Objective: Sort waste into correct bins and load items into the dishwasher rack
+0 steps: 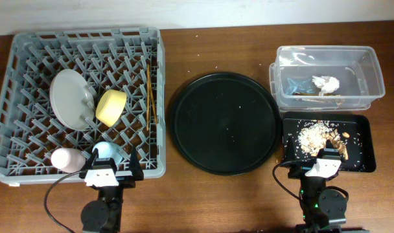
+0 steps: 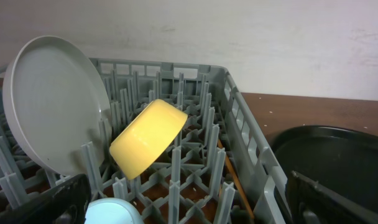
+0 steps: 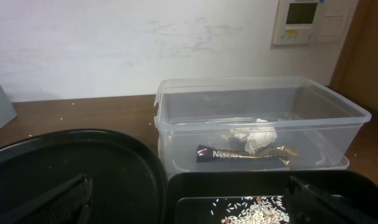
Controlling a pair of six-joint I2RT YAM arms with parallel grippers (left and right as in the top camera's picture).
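Grey plastic dishwasher rack [image 1: 87, 32] on the desk [image 1: 216, 200] holds the plate [image 1: 70, 98], yellow bowl [image 1: 111, 107], chopsticks [image 1: 149, 90], pink cup [image 1: 67, 159] and blue cup [image 1: 107, 150]. The clear tub [image 1: 372, 71] holds the napkin [image 1: 326, 83] and brown-gold strip [image 3: 246, 153]; the shallow black tray [image 1: 369, 145] carries the food leftovers [image 1: 312, 134]. I judge sorting and loading essentially done. The left gripper [image 1: 111, 171] sits at the rack's near wall, its fingers [image 2: 49, 204] spread wide and gripping nothing, the blue cup just ahead between them. The right gripper [image 1: 323, 167] hovers over the black tray's near edge, likewise spread and empty. I would draw the left arm straight back and up, keeping both fingers off the blue cup so it is not tipped.
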